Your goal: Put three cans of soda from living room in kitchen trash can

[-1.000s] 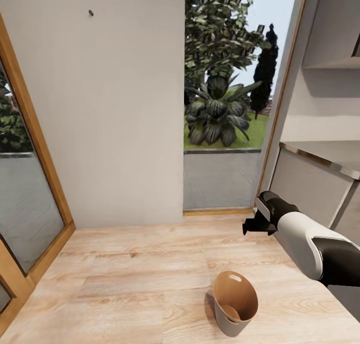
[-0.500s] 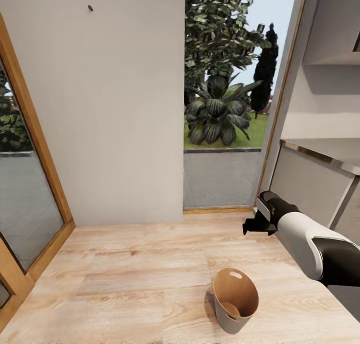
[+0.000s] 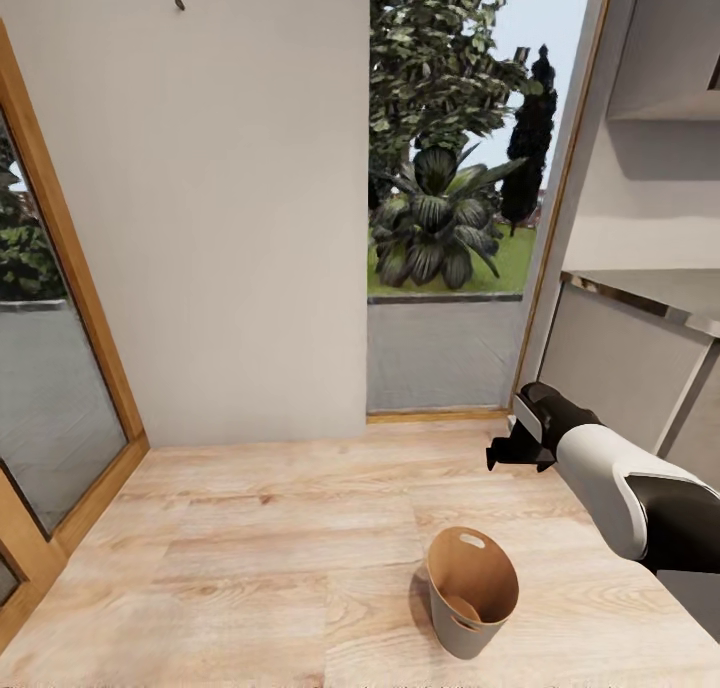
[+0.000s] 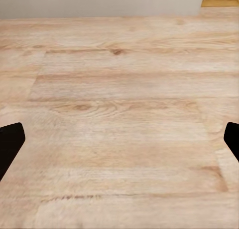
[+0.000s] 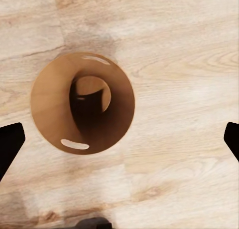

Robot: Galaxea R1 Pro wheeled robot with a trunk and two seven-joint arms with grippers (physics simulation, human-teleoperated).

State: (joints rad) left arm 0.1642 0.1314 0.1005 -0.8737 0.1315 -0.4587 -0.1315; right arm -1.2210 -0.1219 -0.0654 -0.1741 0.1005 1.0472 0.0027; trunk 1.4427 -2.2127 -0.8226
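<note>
Directly beneath the right end effector point(image 5: 119, 139), fingers spread wide and empty, the trash can point(image 5: 82, 103) stands upright on the wood floor point(image 5: 184, 54).

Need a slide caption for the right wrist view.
Open right gripper looks straight down into the trash can standing on the wood floor.

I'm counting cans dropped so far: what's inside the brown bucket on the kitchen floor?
The coppery-brown tapered trash bucket shows bare walls and a round base with a dark shadow; no can visible.
</note>
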